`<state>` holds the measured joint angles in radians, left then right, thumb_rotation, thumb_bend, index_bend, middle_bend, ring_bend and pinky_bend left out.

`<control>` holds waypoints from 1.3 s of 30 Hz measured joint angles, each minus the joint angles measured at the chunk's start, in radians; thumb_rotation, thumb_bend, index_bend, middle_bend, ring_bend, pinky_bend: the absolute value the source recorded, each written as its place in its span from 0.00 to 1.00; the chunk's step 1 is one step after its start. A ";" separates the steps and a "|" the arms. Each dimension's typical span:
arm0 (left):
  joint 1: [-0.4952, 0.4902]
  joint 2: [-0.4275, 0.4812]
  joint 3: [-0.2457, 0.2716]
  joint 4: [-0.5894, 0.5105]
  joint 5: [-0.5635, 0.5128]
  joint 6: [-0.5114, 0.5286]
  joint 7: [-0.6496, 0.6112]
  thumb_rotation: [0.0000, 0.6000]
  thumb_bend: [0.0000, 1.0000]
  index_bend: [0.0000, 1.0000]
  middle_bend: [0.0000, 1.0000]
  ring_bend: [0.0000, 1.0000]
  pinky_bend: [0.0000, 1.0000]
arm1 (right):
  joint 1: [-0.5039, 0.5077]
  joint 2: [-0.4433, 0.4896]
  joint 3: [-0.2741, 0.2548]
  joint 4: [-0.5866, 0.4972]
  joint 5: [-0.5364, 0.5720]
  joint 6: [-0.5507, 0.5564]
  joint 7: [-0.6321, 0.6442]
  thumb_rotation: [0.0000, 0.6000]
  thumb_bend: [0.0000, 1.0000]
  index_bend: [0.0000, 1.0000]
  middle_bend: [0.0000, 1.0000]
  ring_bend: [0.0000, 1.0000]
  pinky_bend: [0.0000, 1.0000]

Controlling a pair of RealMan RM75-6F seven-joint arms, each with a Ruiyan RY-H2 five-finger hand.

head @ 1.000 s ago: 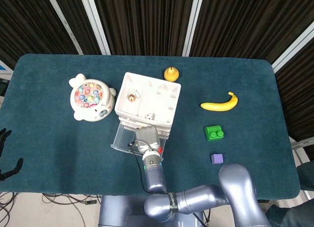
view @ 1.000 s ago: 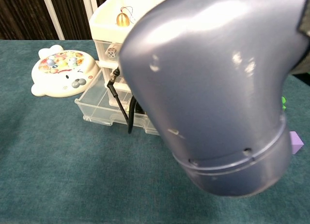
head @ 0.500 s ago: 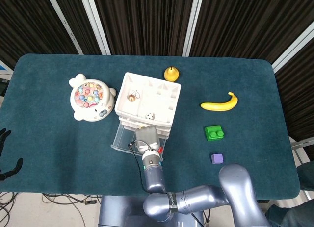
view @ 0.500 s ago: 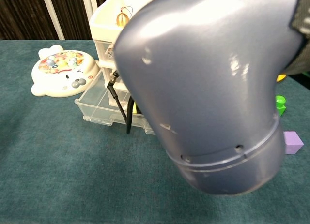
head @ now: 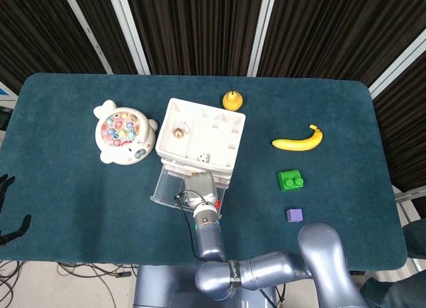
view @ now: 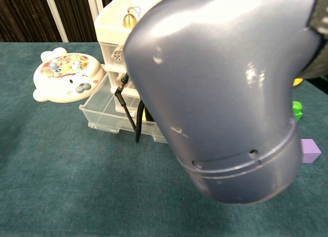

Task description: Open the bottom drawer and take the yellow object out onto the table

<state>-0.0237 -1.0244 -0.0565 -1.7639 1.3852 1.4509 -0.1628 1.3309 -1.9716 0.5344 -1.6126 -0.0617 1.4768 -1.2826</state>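
Tablecloth [head: 80, 201] teal; curtains [head: 193, 28] dark.

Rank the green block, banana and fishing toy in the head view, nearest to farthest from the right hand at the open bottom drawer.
From the right hand:
1. Green block, on its right.
2. Fishing toy, up and to its left.
3. Banana, far right, further back.
The last two are fairly close.

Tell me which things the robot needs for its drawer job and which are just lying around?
For the job: bottom drawer, pulled open; yellow object inside; right hand reaching in.

Just lying around: fishing toy, banana, green block, purple block, yellow bell.
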 measured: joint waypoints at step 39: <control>-0.001 0.004 -0.001 -0.002 -0.010 -0.008 -0.002 1.00 0.37 0.03 0.00 0.00 0.00 | -0.020 0.004 0.023 -0.008 -0.010 -0.029 0.019 1.00 0.34 0.54 1.00 1.00 1.00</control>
<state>-0.0245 -1.0204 -0.0573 -1.7660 1.3752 1.4427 -0.1643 1.3111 -1.9673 0.5577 -1.6208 -0.0718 1.4478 -1.2636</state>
